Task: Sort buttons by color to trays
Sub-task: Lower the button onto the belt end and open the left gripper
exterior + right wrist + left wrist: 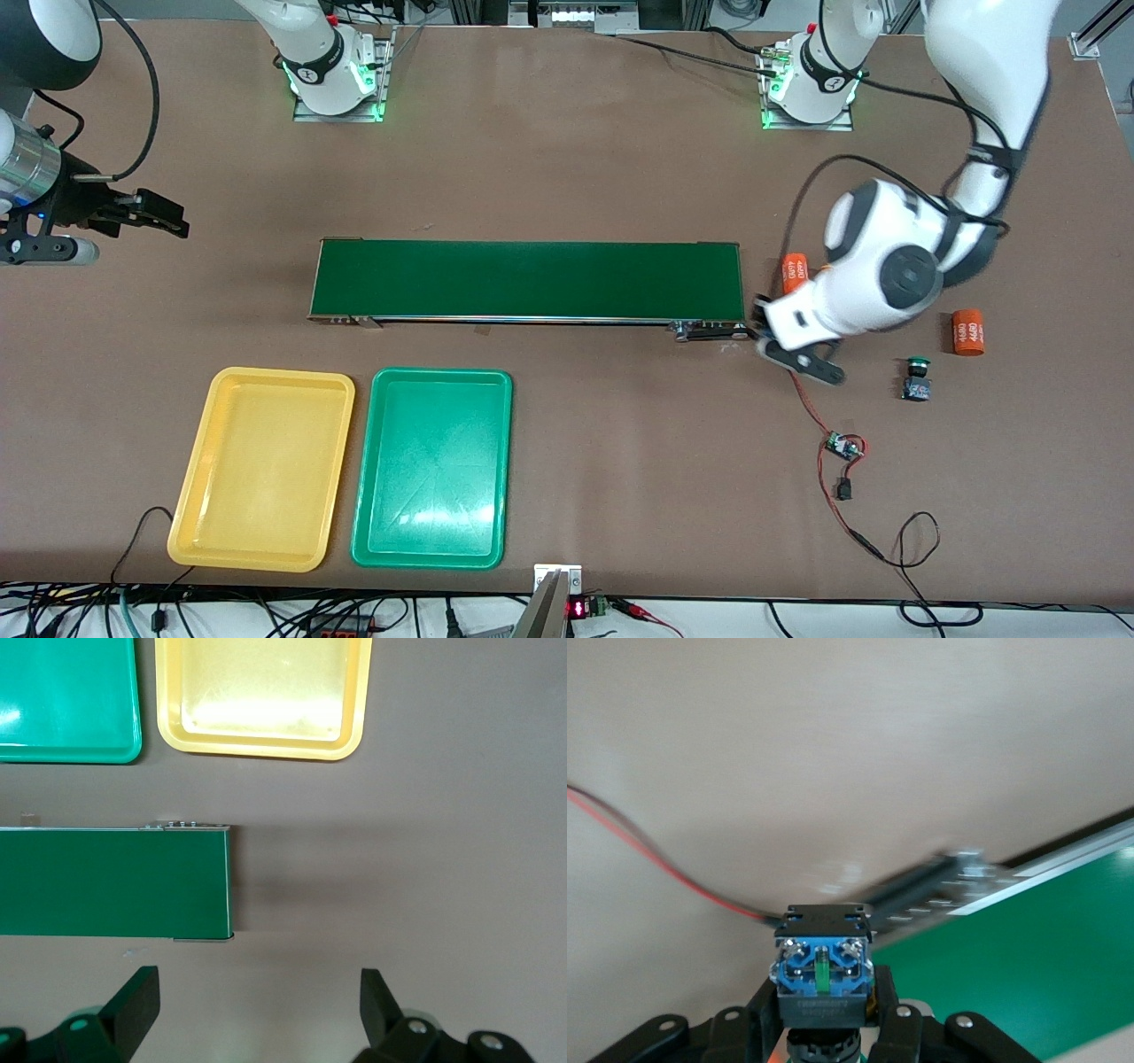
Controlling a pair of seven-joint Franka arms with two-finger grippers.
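My left gripper (780,341) (824,1014) is shut on a button (822,970), with its black body and blue base facing the wrist camera and its cap hidden. It hangs low over the table by the conveyor's end toward the left arm's end. A second button (917,377) with a green cap lies on the table beside it. The yellow tray (261,468) (261,691) and the green tray (432,467) (66,700) lie side by side, both bare. My right gripper (164,217) (257,992) waits open over the right arm's end of the table.
A long dark-green conveyor belt (527,279) (111,881) (1028,948) crosses the middle of the table. Two orange cylinders (795,273) (967,331) lie near my left arm. A small circuit board (842,446) with red wire (629,837) lies nearer the front camera.
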